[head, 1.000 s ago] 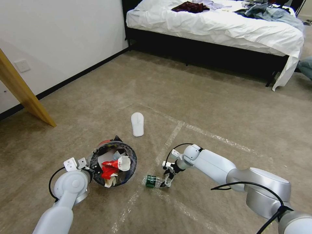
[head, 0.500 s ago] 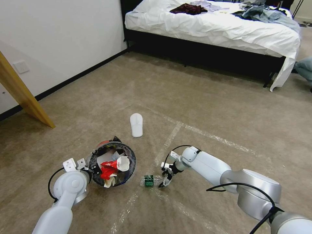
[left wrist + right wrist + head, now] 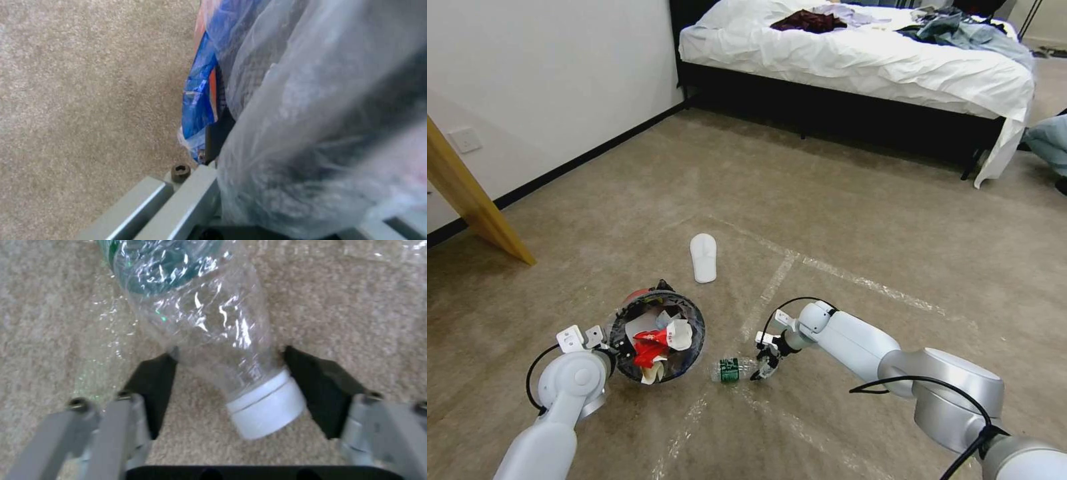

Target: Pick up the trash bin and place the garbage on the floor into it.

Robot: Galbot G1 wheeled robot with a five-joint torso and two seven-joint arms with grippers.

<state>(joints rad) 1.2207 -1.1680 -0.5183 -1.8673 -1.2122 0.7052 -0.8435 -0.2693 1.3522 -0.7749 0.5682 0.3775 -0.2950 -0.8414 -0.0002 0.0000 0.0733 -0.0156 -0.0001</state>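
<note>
Now right pincer (image 3: 229,373) spread wide around neck of clear bottle (image 3: 730,370) on floor (image 3: 827,220), not yet closed. Left pincer (image 3: 617,347) clamped on trash bin (image 3: 657,333), kept at 9 o'clock of bottle for a short drop.

head: high, looking down over floor (image 3: 827,200); wrists: close, facing bin (image 3: 311,100), bottle (image 3: 200,306)

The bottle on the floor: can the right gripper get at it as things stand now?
Probably yes. The right gripper is open with its fingers on either side of the bottle near its white cap, on the floor. Nothing lies between them.
</note>
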